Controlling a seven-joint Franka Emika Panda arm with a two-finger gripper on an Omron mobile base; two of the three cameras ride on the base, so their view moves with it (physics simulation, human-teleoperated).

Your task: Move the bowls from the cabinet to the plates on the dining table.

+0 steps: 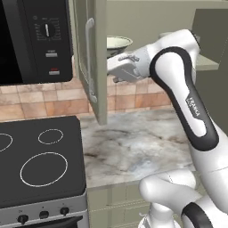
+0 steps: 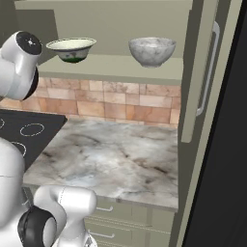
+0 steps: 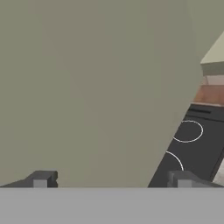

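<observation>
On the open sage-green cabinet's shelf (image 2: pixel 116 67) stand the cream-white bowl (image 2: pixel 71 49) on the left and the mottled grey bowl (image 2: pixel 152 51) on the right. In the left base view the cream bowl (image 1: pixel 118 44) sits just above and behind my white hand (image 1: pixel 127 67), which reaches in beside the left cabinet door (image 1: pixel 95 58). My gripper (image 3: pixel 112 180) is open with nothing between its fingers. It faces the inner side of that door (image 3: pixel 87 87), below the bowl's level. The plates and the dining table are out of view.
A black stove (image 1: pixel 40 160) lies at lower left, with a microwave (image 1: pixel 35 40) above it. The marble worktop (image 2: pixel 116 159) runs under the cabinet. The right cabinet door (image 2: pixel 205 72) stands open with its silver handle. A brick backsplash (image 2: pixel 111 103) lines the wall.
</observation>
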